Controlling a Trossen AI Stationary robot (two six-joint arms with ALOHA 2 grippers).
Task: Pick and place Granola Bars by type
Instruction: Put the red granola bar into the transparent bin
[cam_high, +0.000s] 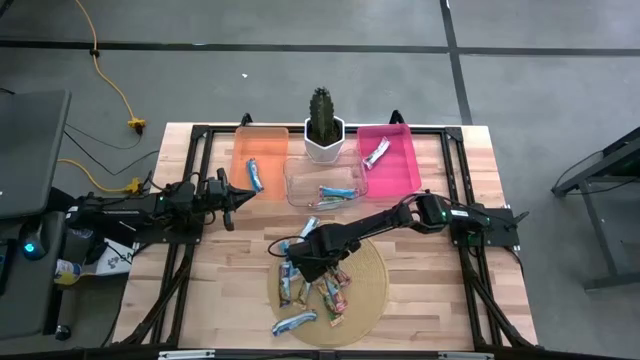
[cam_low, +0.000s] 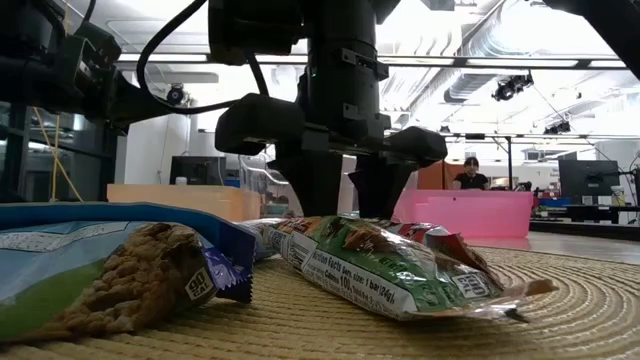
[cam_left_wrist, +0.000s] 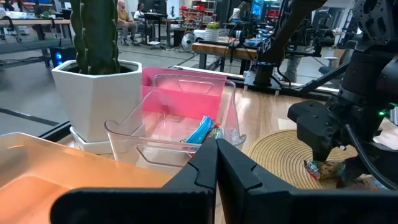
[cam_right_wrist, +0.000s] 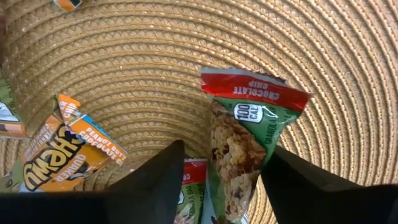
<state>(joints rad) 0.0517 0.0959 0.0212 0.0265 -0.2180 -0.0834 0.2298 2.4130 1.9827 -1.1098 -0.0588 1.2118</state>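
Several granola bars (cam_high: 320, 290) lie in a pile on a round woven mat (cam_high: 370, 290). My right gripper (cam_high: 300, 262) is low over the pile's far side, open. In the right wrist view its fingers (cam_right_wrist: 155, 180) stand on either side of a green-and-red chocolate chip bar (cam_right_wrist: 249, 118) lying flat on the mat, with an orange bar (cam_right_wrist: 62, 149) beside it. The low view shows this gripper (cam_low: 340, 195) standing just behind a green bar (cam_low: 390, 265). My left gripper (cam_high: 232, 197) hovers by the orange bin, shut on nothing (cam_left_wrist: 216, 162). My right gripper comes from above, pointing down, with the green-and-red bar's lower end (cam_right_wrist: 239, 180) between its open fingers. Whether the fingers touch the bar, I cannot tell.
Along the far side stand an orange bin (cam_high: 262, 150) with a blue bar (cam_high: 255, 175), a clear bin (cam_high: 300, 190) with blue bars (cam_high: 335, 193), and a pink bin (cam_high: 400, 170) with a silver bar (cam_high: 376, 152). A cactus in a white pot (cam_high: 323, 130) stands behind the clear bin.
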